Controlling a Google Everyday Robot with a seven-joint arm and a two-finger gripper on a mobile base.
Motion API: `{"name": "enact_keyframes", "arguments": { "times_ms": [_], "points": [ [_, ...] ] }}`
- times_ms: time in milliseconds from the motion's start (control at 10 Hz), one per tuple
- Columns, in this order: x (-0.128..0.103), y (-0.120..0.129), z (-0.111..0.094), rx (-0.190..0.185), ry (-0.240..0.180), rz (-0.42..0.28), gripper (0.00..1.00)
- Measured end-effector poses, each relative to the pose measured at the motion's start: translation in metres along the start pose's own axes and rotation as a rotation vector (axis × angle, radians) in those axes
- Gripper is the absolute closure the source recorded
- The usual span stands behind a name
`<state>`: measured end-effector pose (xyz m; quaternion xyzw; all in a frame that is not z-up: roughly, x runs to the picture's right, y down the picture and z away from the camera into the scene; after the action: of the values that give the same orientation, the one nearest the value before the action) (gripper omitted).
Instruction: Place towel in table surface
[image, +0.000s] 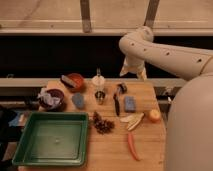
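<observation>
The towel (48, 98) is a crumpled pale blue-white cloth lying in a dark bowl (52, 105) at the left side of the wooden table (110, 150). My gripper (133, 71) hangs from the white arm (165, 50) above the table's back right edge, far to the right of the towel and well apart from it. Nothing shows in the gripper.
A green tray (52, 137) fills the front left. An orange bowl (75, 81), a white bottle (98, 81), a metal cup (100, 96), a blue sponge (78, 100), a knife (116, 103), a blue block (130, 103), grapes (102, 124), a banana (131, 121), an apple (154, 115) and a carrot (132, 146) crowd the table.
</observation>
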<state>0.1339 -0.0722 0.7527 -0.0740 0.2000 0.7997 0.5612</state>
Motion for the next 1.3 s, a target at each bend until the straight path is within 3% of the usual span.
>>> {"name": "enact_keyframes", "arguments": {
  "times_ms": [300, 500, 1300],
  "points": [
    [0.022, 0.067, -0.021, -0.064, -0.031, -0.158, 0.22],
    [0.053, 0.121, -0.043, -0.143, -0.049, -0.293, 0.22],
    [0.062, 0.133, -0.047, -0.166, -0.054, -0.335, 0.22]
  ]
}}
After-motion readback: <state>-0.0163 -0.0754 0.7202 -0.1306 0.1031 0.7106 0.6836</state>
